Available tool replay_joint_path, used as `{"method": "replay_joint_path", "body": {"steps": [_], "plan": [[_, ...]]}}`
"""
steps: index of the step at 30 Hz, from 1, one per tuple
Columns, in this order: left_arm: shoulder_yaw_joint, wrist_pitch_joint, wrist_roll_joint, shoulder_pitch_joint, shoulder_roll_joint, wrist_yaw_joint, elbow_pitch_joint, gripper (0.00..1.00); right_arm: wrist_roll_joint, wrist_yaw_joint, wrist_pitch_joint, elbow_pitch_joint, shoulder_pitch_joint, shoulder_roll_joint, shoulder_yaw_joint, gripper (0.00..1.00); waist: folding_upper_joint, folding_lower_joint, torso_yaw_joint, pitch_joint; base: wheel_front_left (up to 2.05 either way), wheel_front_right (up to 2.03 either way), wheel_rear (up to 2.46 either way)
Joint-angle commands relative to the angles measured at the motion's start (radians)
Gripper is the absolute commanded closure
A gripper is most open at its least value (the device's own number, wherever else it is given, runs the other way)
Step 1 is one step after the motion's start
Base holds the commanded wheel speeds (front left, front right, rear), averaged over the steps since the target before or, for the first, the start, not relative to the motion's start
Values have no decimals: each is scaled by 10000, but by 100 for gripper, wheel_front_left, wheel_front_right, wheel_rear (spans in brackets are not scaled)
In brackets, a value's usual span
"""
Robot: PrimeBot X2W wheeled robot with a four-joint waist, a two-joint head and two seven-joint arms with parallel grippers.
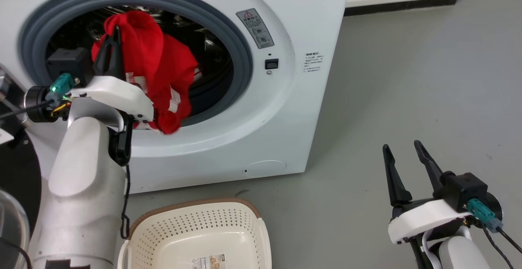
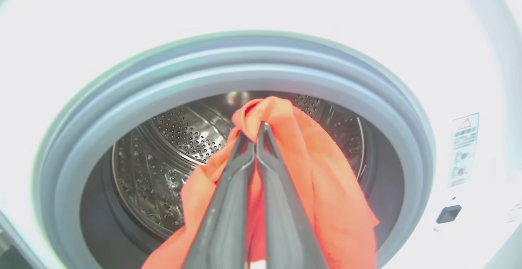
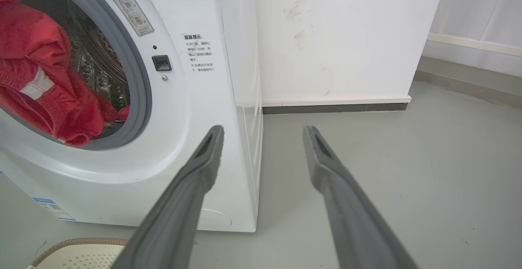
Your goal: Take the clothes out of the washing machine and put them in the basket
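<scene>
Where the left gripper [image 1: 117, 32] reaches into the porthole of the washing machine [image 1: 293, 110], its two dark fingers [image 2: 228, 203] are clenched together on a fold of a red garment [image 1: 167, 69]. Left wrist view: the cloth bunches up over and just past the fingertips, wraps both sides of them, and spills mostly down the right side of the fingers. Behind it sits the perforated steel drum [image 2: 179, 134]. Head view: the pinched fold is held high in the opening, and the rest of the garment drapes down across the grey rubber ring [image 1: 241, 56]. Its lowest end hangs over the ring's bottom lip against the white front panel. A patch of white trim [image 1: 174, 99] shows on the hanging part. The cream basket [image 1: 195, 204] with its brown rim stands on the grey floor [image 1: 408, 77] directly in front of the machine, below the porthole and well apart from the garment. A paper label [image 1: 212, 261] lies on its bottom. The right gripper [image 1: 401, 146] sits low at the right, beyond the machine's corner, over bare floor. Its fingers [image 3: 191, 187] are spread wide and grasp nothing, far from the cloth.
</scene>
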Motion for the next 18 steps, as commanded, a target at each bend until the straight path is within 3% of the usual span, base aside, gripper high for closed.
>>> {"method": "replay_joint_path", "body": {"steps": [1,8,18], "plan": [[19,-46,-10,210,-58,8,-268,100,-33,-7,14,-60,144,4,-39,0,0,3,170,-146,0,0,0],[174,-40,-114,1548,-486,-11,-3028,100,-54,-7,182,-301,468,4,-160,0,0,3,461,-443,0,0,0],[66,491,-185,4486,-814,445,-7306,100,-135,-7,406,-588,854,4,-294,0,0,3,692,-683,0,0,0]]}}
